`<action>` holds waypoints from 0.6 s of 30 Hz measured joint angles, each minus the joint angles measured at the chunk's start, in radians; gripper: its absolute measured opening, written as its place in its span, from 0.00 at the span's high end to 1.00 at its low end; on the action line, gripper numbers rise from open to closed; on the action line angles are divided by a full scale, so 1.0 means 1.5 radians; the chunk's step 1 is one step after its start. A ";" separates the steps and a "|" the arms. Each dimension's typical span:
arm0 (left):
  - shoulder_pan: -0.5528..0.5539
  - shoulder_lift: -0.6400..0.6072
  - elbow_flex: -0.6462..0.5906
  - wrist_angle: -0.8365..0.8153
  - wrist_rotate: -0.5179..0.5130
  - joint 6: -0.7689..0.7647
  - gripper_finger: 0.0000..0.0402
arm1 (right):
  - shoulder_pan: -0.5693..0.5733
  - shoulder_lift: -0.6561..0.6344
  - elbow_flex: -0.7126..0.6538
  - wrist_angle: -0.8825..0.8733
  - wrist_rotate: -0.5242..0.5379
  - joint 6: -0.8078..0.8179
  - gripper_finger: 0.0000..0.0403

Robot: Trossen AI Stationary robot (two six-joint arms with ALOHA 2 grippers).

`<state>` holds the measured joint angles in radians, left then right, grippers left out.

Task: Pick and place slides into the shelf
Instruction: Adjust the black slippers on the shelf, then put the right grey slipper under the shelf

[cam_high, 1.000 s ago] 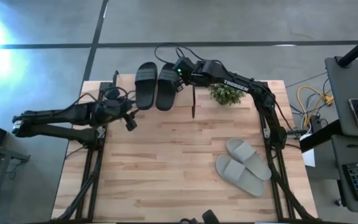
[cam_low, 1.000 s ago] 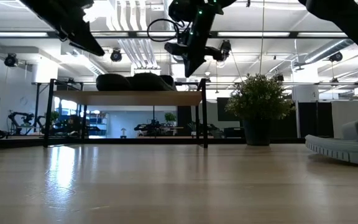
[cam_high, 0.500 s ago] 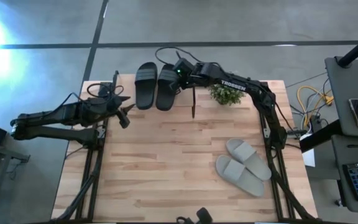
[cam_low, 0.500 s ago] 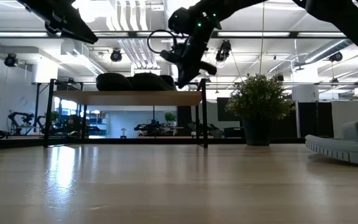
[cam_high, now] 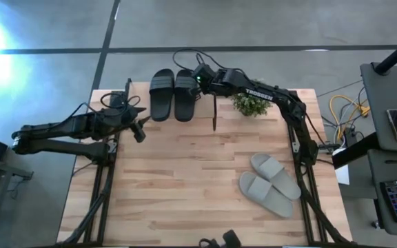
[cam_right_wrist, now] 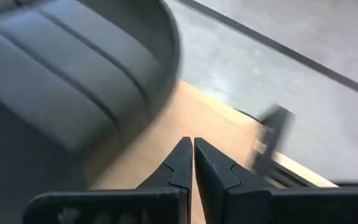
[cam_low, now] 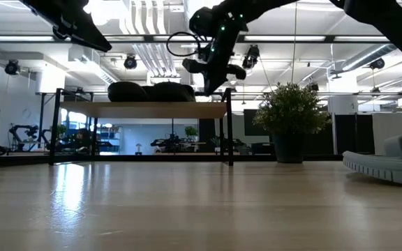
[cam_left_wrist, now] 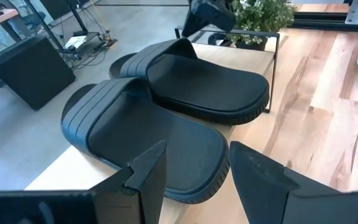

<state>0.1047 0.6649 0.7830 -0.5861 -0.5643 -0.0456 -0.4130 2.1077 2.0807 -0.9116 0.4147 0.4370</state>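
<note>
Two black slides [cam_high: 174, 94] lie parallel, lengthwise across the shelf [cam_high: 140, 96]; right end effector [cam_high: 197, 81] closed, empty.

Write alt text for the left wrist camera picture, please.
Two black slides lie side by side on the shelf's light top board, seen past the open left gripper. A plant stands beyond them.

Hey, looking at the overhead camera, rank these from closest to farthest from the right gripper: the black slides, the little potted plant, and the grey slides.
1. The black slides: on the shelf's top board, right beside the right gripper, at the table's far edge.
2. The potted plant: farther along that arm, near the far edge.
3. The grey slides: lying on the table's near right part.
</note>
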 joint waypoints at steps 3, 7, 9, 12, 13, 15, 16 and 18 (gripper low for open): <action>0.000 0.002 0.000 0.000 0.013 0.000 0.60 | 0.017 -0.013 0.027 -0.099 0.010 0.000 0.98; 0.000 0.002 0.000 0.000 0.049 -0.005 0.60 | 0.063 -0.050 0.049 -0.272 -0.007 0.015 0.98; 0.000 0.002 0.000 0.001 0.068 -0.031 0.60 | 0.084 -0.080 0.047 -0.351 -0.066 0.045 0.98; 0.000 0.003 0.000 0.001 0.098 -0.082 0.60 | 0.114 -0.130 0.020 -0.437 -0.165 0.137 0.98; 0.000 0.005 0.000 0.001 0.107 -0.093 0.60 | 0.127 -0.147 0.004 -0.443 -0.176 0.177 0.98; 0.000 0.011 0.000 0.001 0.125 -0.109 0.60 | 0.158 -0.190 -0.044 -0.437 -0.177 0.256 0.98; 0.000 0.015 0.000 0.000 0.134 -0.118 0.60 | 0.177 -0.211 -0.069 -0.438 -0.178 0.299 0.98; 0.000 0.024 0.000 0.001 0.142 -0.124 0.60 | 0.221 -0.258 -0.122 -0.437 -0.189 0.383 0.98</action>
<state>0.1047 0.7009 0.7830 -0.5841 -0.3512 -0.2310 -0.0819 1.7214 1.8980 -1.5674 0.1309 1.0110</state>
